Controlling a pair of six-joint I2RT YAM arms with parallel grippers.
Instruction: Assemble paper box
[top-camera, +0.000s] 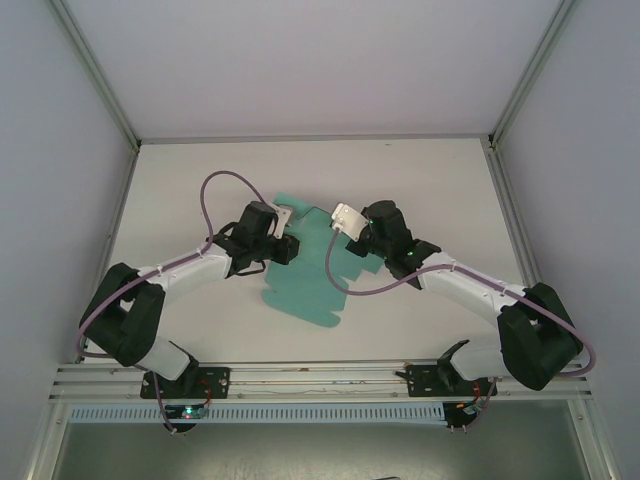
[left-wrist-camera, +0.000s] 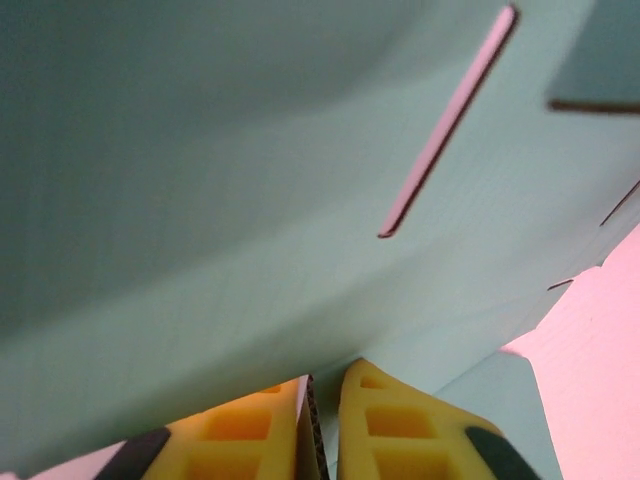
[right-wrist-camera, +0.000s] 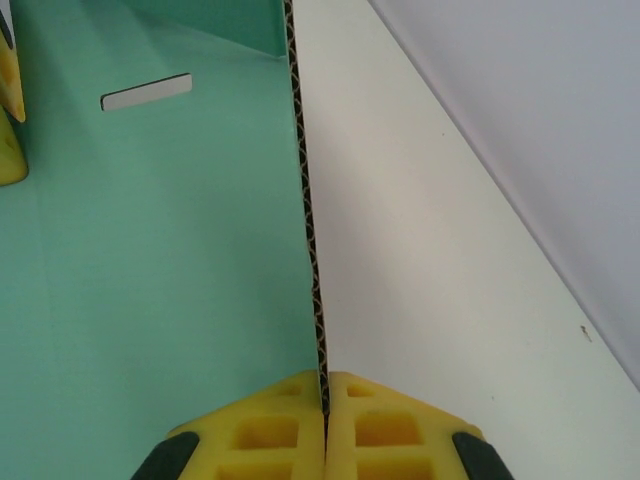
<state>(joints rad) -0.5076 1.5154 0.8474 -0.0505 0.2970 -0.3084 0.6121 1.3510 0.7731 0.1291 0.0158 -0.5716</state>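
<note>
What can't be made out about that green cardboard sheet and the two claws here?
Top view: both arms' wrists cover part of the paper box, so its full flap layout and both grip spots are hidden.
Left wrist view: the card is close and blurred; frame edges cut off its outline around the left gripper.
Right wrist view: the frame cuts off the sheet left of the right gripper.
</note>
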